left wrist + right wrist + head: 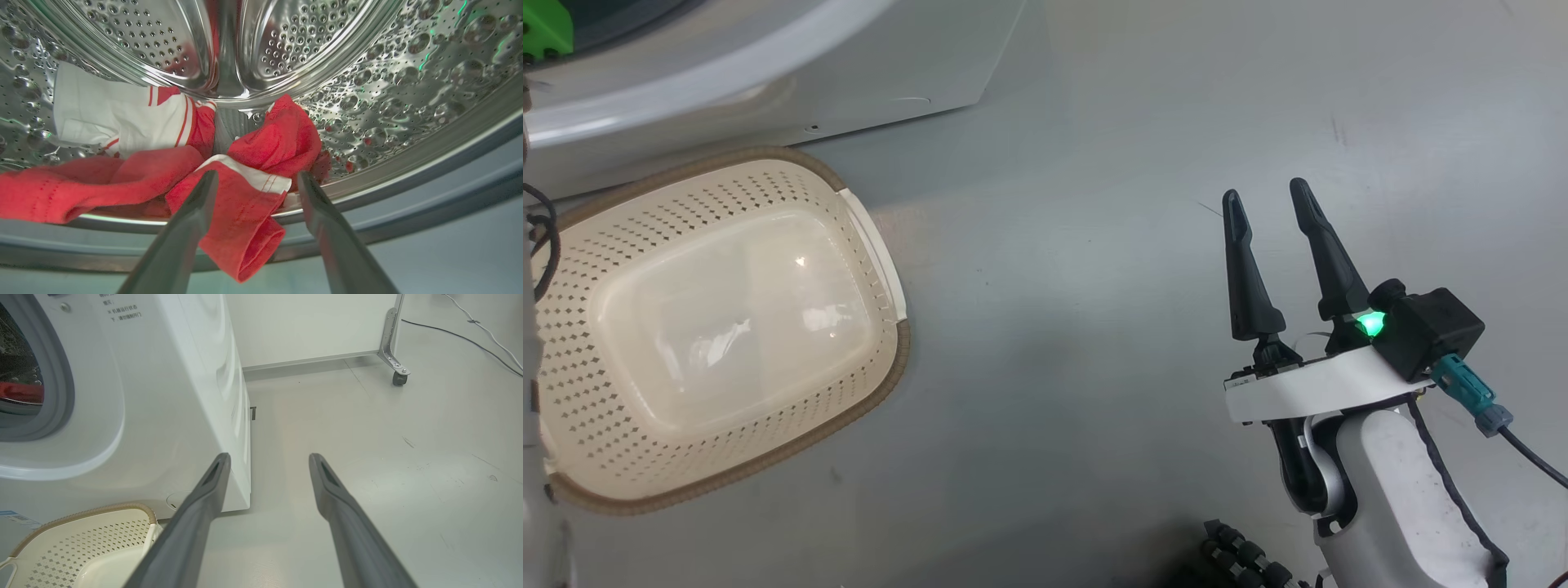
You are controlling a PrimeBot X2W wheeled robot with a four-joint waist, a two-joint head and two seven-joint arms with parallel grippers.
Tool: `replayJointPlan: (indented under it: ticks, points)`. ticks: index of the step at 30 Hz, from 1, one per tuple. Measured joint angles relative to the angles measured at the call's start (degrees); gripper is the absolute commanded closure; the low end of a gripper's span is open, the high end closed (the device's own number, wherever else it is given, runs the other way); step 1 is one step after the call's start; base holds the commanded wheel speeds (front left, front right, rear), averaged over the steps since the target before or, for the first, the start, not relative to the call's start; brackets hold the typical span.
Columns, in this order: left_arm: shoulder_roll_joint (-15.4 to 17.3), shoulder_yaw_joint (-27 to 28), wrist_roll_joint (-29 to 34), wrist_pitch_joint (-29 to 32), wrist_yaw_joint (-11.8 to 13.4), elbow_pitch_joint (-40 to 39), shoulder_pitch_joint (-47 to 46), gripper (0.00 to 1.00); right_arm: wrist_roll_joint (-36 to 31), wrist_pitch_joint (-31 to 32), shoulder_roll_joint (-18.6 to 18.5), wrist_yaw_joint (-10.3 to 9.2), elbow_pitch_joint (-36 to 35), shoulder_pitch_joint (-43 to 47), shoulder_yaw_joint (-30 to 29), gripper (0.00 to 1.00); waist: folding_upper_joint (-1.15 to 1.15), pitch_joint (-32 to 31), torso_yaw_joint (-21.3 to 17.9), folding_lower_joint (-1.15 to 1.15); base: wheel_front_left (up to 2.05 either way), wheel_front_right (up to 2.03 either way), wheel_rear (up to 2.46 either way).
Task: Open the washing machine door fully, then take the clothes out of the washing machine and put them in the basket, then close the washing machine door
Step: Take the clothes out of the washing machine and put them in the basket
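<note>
Small printed text (122, 311) on washing machine (171, 396) front: illegible; blue label (14, 519): illegible too.

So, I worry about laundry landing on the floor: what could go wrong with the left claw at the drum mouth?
1. The open left claw straddles just one hanging fold of the clothes; closing there may leave the white piece deeper in the drum.
2. Red fabric sprawls sideways along the drum lip, so a pulled bundle might trail and miss the basket on the floor.

A lab or test room: bare grey floor (367, 465), wheeled white partition (306, 326) and loose cable (461, 338) upper right, washing machine (163, 396) at left.
</note>
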Motion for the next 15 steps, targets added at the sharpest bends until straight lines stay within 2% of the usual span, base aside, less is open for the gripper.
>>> replayJointPlan:
  ticks: [12, 13, 14, 15]
  points:
    - [1.09, -1.46, 0.78, 5.53, 1.01, 8.14, -3.07, 0.00, 0.00, 0.00, 0.01, -0.05, 0.34, -0.86, 0.33, 0.00, 0.00, 0.19, -0.46, 0.00, 0.00, 0.00, 0.00]
    - [1.08, -1.59, 0.78, 5.56, 1.01, 8.54, -3.16, 0.05, 0.00, 0.00, 0.01, -0.05, 0.36, -0.91, 0.34, 0.00, 0.00, 0.18, -0.45, 0.00, 0.00, 0.00, 0.00]
    - [1.08, -1.80, 0.78, 6.26, 1.01, 8.94, -3.37, 0.40, 0.00, 0.00, 0.01, -0.08, 0.42, -0.91, 0.34, 0.00, 0.00, 0.18, -0.45, 0.00, 0.00, 0.00, 0.00]
    - [1.05, -1.94, 0.78, 6.70, 1.01, 9.42, -3.57, 0.53, 0.00, 0.00, 0.01, -0.08, 0.46, -0.91, 0.33, 0.00, 0.00, 0.17, -0.44, 0.00, 0.00, 0.00, 0.00]
